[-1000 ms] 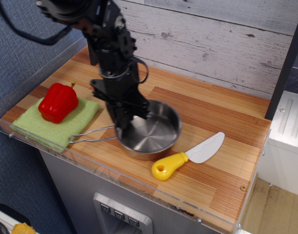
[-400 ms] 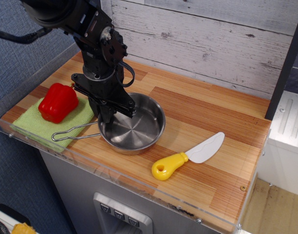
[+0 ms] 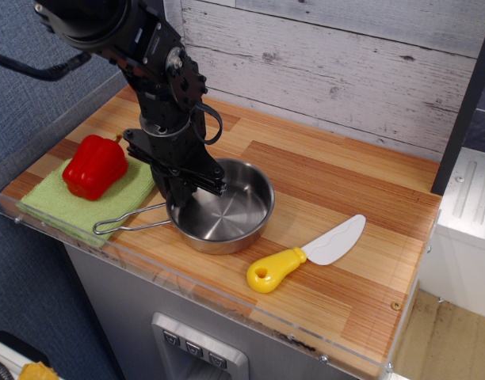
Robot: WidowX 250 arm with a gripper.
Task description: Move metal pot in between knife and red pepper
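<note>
The metal pot point(image 3: 231, 212) is a shallow shiny pan on the wooden counter, its wire-loop handle point(image 3: 125, 224) pointing left over the cloth's edge. My black gripper point(image 3: 184, 192) comes down from above and is shut on the pot's left rim, near where the handle joins. The red pepper point(image 3: 94, 165) sits to the left of the pot on a green cloth point(image 3: 84, 202). The knife point(image 3: 306, 253), with a yellow handle and white blade, lies to the right of the pot near the front edge. The pot sits between the two.
A clear acrylic guard point(image 3: 187, 293) runs along the counter's front and right edges. A grey plank wall point(image 3: 345, 71) stands behind. A dark post point(image 3: 464, 103) rises at the right end of the counter.
My gripper has dragged the pot left, away from the knife toward the pepper, then a little back to the right. The knife and pepper have not moved.
</note>
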